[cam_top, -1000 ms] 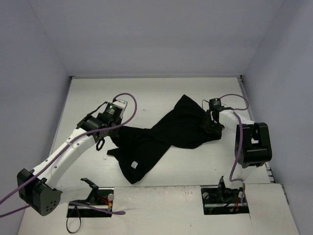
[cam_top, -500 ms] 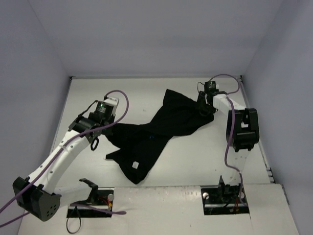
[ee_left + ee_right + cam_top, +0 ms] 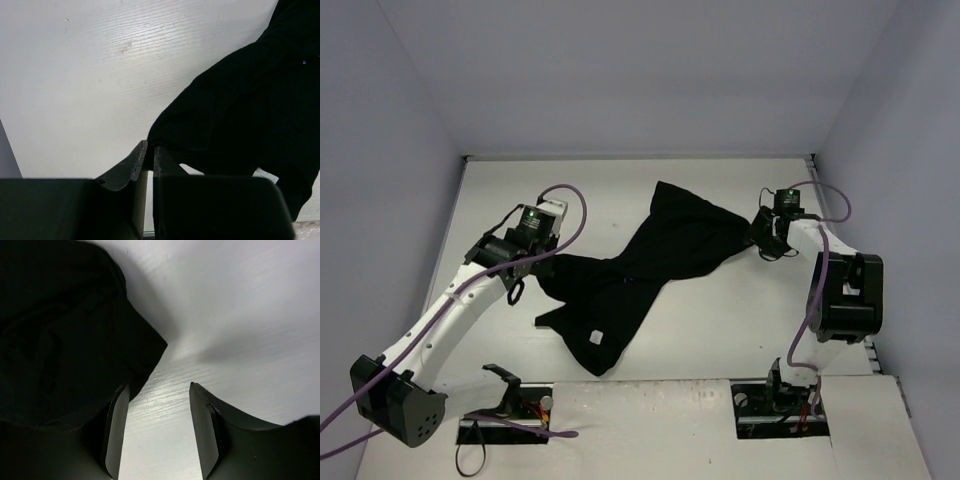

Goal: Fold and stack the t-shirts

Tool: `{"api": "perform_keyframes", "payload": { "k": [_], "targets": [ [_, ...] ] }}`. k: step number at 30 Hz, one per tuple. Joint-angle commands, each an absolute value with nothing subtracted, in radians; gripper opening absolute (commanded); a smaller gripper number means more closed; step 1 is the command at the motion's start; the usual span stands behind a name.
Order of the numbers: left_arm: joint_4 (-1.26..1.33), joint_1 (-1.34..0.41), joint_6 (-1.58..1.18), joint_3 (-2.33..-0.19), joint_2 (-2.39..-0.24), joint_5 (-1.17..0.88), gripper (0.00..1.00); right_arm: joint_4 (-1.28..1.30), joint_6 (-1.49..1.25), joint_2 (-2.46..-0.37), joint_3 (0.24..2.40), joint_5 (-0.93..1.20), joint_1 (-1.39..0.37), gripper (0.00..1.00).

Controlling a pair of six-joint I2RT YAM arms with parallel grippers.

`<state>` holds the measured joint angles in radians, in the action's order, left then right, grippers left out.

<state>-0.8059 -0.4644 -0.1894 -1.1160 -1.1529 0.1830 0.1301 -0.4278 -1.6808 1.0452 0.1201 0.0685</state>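
The black t-shirt [image 3: 660,255] lies crumpled in a diagonal band across the white table, from the near left to the far right. My left gripper [image 3: 527,275] is shut on its left edge; in the left wrist view the jaws [image 3: 150,150] pinch a fold of the t-shirt [image 3: 240,110], with a tiny blue mark [image 3: 304,62] further along. At the cloth's right end, my right gripper [image 3: 765,238] is open. In the right wrist view the right gripper [image 3: 158,387] has bare table in its gap. A corner of the t-shirt [image 3: 60,330] lies over the left finger [image 3: 117,425].
A white label [image 3: 595,338] shows on the shirt's near end. Grey walls enclose the table on the left, back and right. Purple cables loop over both arms. The arm bases [image 3: 780,400] sit in the near edge.
The right gripper carried the shirt's right end toward the far side, then pulled back to the right without it. The left gripper shifted left with its edge, then held still.
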Motion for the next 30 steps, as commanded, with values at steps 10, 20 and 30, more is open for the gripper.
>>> {"api": "perform_keyframes", "payload": {
  "k": [10, 20, 30],
  "targets": [
    [-0.773, -0.460, -0.196, -1.162, -1.150, 0.170, 0.00, -0.040, -0.549, -1.764, 1.036, 0.170, 0.033, 0.45],
    [-0.777, -0.460, -0.202, -1.139, -1.142, 0.164, 0.00, -0.026, -0.513, -1.818, 1.184, 0.086, -0.109, 0.08],
    [-0.778, -0.460, -0.205, -1.120, -1.137, 0.162, 0.00, 0.104, -0.446, -1.952, 1.377, -0.044, -0.251, 0.27]
  ]
}}
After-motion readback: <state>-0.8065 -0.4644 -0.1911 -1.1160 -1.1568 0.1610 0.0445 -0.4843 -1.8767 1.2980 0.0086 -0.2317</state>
